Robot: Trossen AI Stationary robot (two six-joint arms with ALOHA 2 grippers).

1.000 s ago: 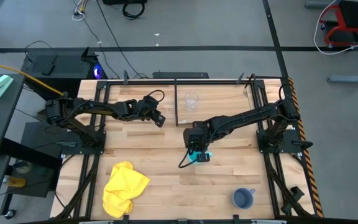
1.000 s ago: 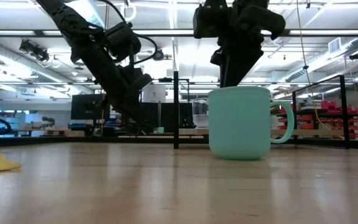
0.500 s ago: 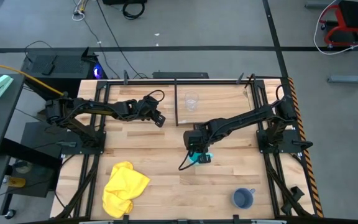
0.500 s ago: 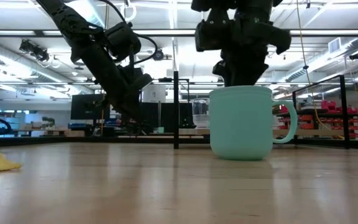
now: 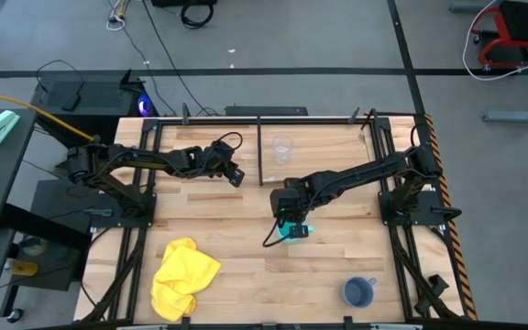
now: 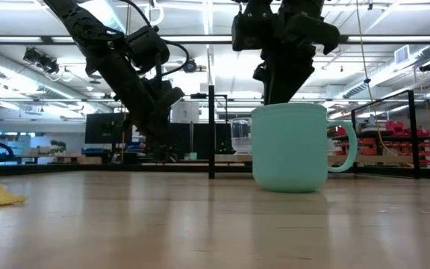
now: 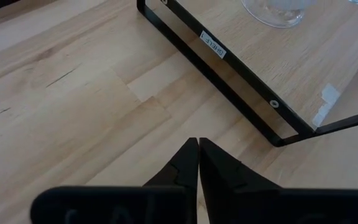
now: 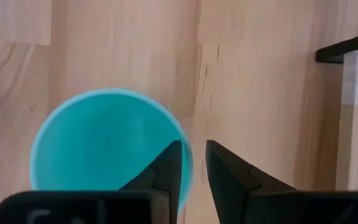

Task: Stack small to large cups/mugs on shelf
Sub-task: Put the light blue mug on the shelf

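Observation:
The cyan mug (image 5: 299,231) stands upright on its base mid-table and fills the low view (image 6: 290,148), handle toward the table's right. My right gripper (image 8: 194,165) hangs over it, pointing down and slightly open. One finger is inside the rim and one outside. The clear cup (image 5: 283,148) stands on the shelf (image 5: 328,158) at the far side. The grey-blue mug (image 5: 358,292) stands near the front edge. My left gripper (image 7: 197,146) is shut and empty, hovering beside the shelf's black upright (image 5: 260,151). My right gripper comes from above with one finger (image 8: 166,168) inside the mug and the other outside, astride the rim (image 8: 188,155) on the side toward the shelf. I cannot tell whether either finger touches the wall. The mug stands on the table.
A yellow cloth (image 5: 183,278) lies crumpled at the front left. The shelf's black frame (image 7: 229,81) runs just ahead of my left gripper. Bare tabletop lies between the cyan mug and the grey-blue mug.
My right gripper has barely moved at the cyan mug's rim. The mug has shifted and turned a little on the table, its handle now showing farther out, and it stays upright.

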